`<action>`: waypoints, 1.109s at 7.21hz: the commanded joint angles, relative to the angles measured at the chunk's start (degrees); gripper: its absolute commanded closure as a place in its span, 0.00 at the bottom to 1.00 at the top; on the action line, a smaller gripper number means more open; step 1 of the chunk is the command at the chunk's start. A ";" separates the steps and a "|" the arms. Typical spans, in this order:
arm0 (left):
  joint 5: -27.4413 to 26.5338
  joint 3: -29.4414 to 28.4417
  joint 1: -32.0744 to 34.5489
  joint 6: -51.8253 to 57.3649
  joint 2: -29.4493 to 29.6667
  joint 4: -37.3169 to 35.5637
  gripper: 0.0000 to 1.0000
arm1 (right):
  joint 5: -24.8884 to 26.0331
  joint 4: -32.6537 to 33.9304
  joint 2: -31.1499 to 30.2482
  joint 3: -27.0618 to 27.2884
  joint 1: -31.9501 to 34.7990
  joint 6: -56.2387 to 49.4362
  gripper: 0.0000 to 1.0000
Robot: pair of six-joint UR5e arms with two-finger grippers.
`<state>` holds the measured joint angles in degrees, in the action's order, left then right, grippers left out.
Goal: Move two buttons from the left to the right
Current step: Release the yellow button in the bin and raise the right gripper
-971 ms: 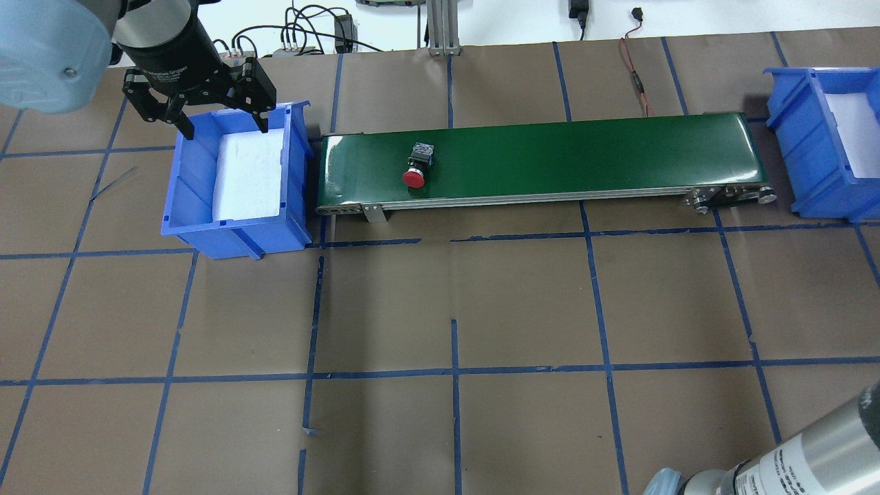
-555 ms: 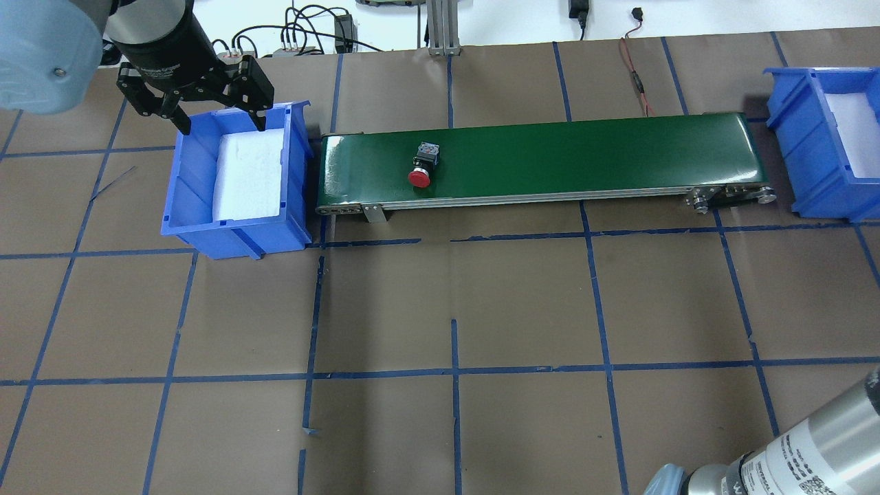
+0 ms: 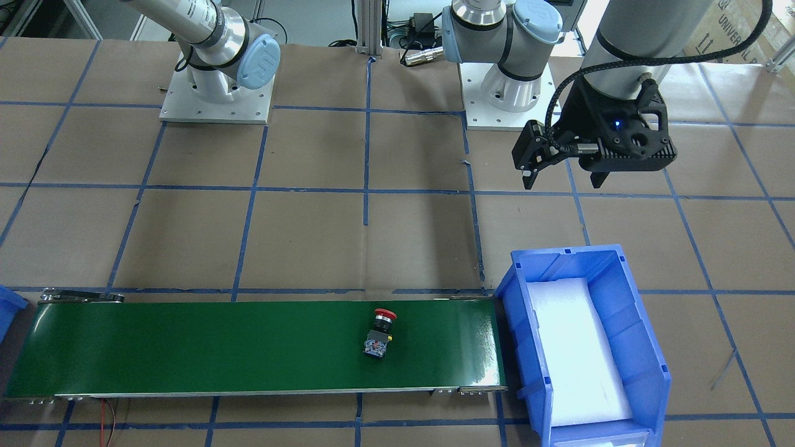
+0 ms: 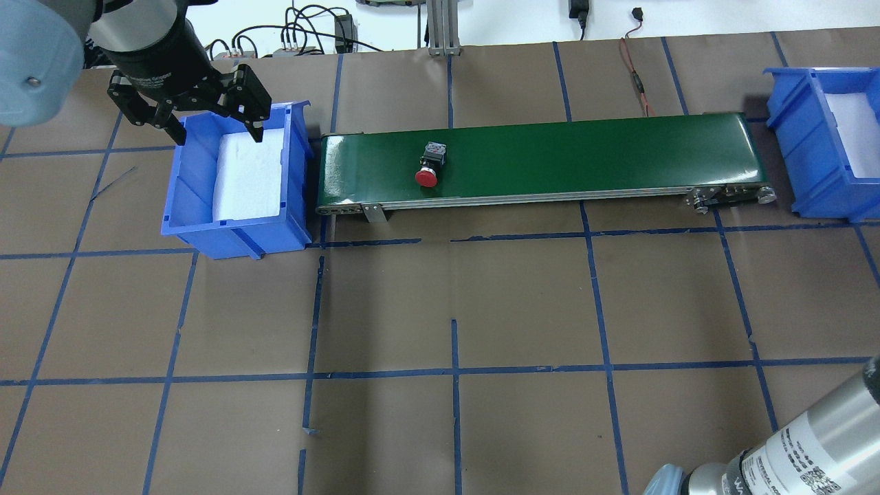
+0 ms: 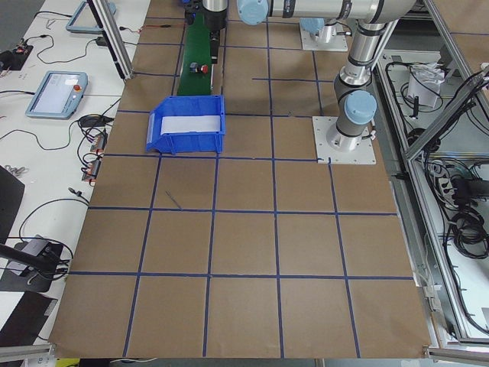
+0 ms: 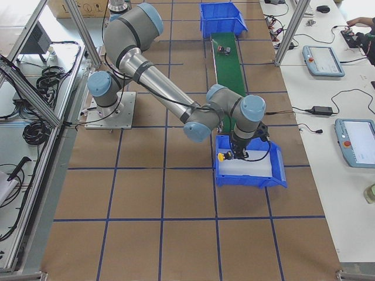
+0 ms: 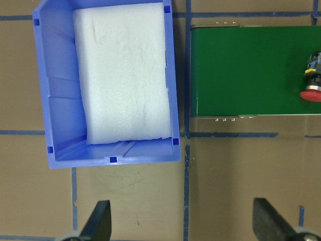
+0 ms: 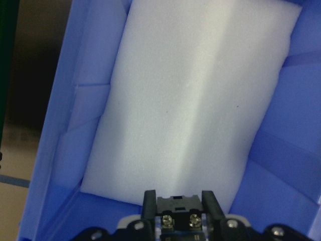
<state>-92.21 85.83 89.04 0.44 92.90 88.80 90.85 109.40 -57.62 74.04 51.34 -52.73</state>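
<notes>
The red button lies on its side on the green conveyor belt, near its left end; it also shows in the front view and the left wrist view. My left gripper is open and empty, above the back edge of the left blue bin; its fingers show spread wide. My right gripper is shut on the yellow button, gripped by its contact block, over the right blue bin.
Both bins hold a white foam pad. The left bin has no button on its pad. The right bin stands past the belt's right end. Cables lie behind the belt. The right arm's link shows at the lower right.
The red button has moved a little to the right along the belt. My left gripper has moved slightly left and to the front, still open.
</notes>
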 commanded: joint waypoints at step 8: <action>0.44 1.01 0.17 -3.08 -4.30 1.29 0.00 | -2.76 3.44 5.22 -4.60 1.57 -0.09 0.91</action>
<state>-92.05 86.31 89.33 -3.01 89.02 89.99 89.46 112.37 -53.75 70.81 52.44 -52.69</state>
